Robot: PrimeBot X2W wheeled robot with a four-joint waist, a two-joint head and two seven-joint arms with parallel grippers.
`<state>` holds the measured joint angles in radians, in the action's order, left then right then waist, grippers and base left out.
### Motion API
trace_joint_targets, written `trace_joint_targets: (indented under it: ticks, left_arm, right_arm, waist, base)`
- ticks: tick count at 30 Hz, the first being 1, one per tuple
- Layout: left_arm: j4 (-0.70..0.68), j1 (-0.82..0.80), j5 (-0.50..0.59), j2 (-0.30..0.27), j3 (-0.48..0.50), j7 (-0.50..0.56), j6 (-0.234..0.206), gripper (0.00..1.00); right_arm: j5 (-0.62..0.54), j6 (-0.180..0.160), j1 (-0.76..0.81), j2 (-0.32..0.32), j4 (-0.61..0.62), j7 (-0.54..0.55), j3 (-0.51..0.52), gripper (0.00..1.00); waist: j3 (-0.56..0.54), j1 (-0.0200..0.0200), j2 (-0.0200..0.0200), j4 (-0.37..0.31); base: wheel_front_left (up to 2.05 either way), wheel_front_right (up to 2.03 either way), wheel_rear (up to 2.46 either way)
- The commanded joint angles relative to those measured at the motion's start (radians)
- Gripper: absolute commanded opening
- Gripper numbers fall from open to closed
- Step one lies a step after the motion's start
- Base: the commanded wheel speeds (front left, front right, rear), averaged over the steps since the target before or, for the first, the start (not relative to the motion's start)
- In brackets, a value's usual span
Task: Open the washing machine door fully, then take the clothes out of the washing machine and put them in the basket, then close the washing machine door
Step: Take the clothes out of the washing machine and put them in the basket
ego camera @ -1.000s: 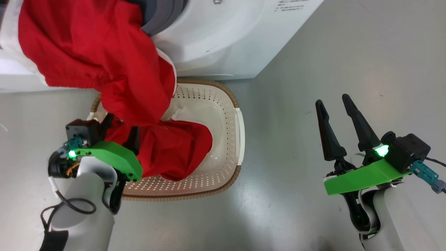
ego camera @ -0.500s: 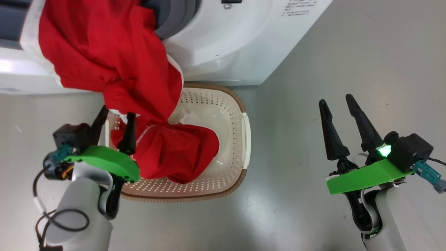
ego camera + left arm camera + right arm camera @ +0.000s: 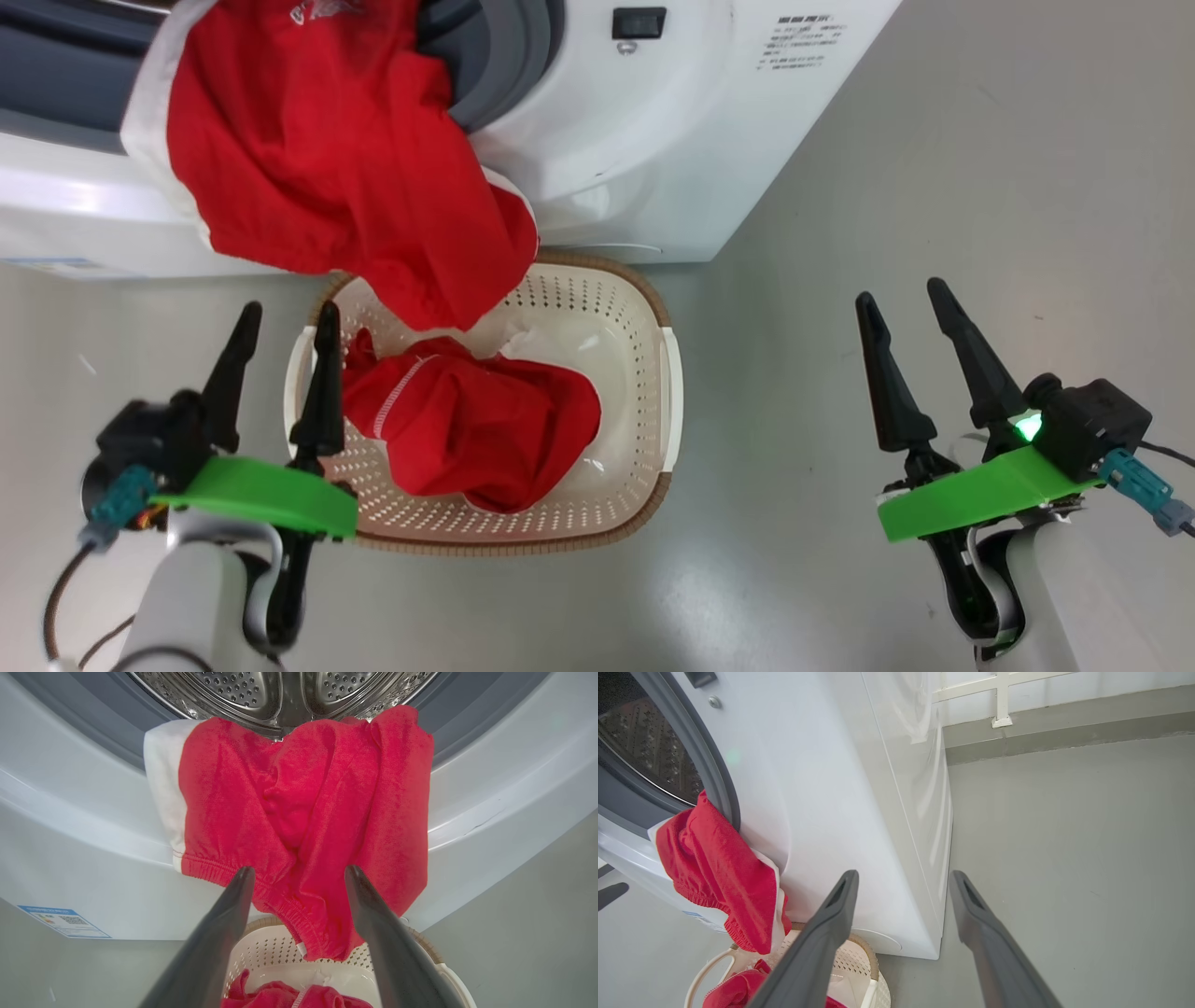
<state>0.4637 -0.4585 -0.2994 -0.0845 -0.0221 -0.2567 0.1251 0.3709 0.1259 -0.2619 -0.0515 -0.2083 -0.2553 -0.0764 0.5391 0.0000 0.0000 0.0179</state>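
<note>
Floor [image 3: 794, 541]: smooth grey and glossy, with soft reflections; it carries everything noted here.

Left gripper [image 3: 288, 313]: jaws spread wide, holding nothing. In the head view its fingers straddle the left handle of the basket [image 3: 668, 373].

Blue label [image 3: 65, 919]: low on the white front of the washing machine [image 3: 653, 140], left of the basket.

Red garment [image 3: 327, 168], with a white side panel: draped out of the drum [image 3: 261, 690], over the grey gasket [image 3: 513, 47] and down the machine's front. Its lower hem hangs above the basket's far rim.

Basket: cream, perforated, brown-rimmed, standing on the floor just beside the machine's base.

Second red garment [image 3: 476, 429]: bunched inside the basket, toward its left half.

Right gripper [image 3: 900, 294]: jaws equally wide, empty, over bare floor well apart from the basket.

Room: beyond the machine's right side the floor meets a grey skirting [image 3: 1064, 723], under a wall carrying a white frame [image 3: 1001, 700].
</note>
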Motion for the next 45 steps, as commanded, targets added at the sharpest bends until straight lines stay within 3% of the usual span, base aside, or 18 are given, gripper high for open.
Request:
trace_joint_targets:
  ticks: [1,14,27,36,45]
  left_arm:
    - [-0.053,0.049,0.012,-0.031,0.037,-0.005,0.006,1.00]
    - [-0.250,0.215,0.035,-0.022,0.069,-0.005,0.006,1.00]
    - [-0.278,0.196,0.030,-0.017,0.054,-0.005,0.006,1.00]
    - [-0.165,-0.012,-0.038,-0.117,-0.050,0.003,0.006,1.00]
    - [0.001,-0.307,-0.143,-0.192,-0.180,0.140,0.006,1.00]
  right_arm:
    - [-0.006,0.005,0.030,0.001,0.017,-0.006,-0.018,1.00]
    - [-0.015,0.005,0.067,0.001,0.013,-0.006,-0.012,1.00]
    - [-0.012,0.005,0.063,0.001,0.018,-0.006,-0.008,1.00]
    - [-0.010,0.005,0.053,0.001,0.018,-0.006,-0.004,1.00]
    - [-0.005,0.005,0.029,0.001,0.021,-0.006,-0.019,1.00]
  waist:
    - [-0.015,0.0000,0.0000,0.005]
    - [-0.063,0.0000,0.0000,0.003]
    - [-0.052,0.0000,0.0000,0.004]
    - [-0.034,0.0000,0.0000,0.017]
    - [-0.011,0.0000,0.0000,0.004]
  base:
    - [0.00,0.00,0.00]
    - [0.00,0.00,0.00]
    - [0.00,0.00,0.00]
    - [0.00,0.00,0.00]
    - [0.00,0.00,0.00]
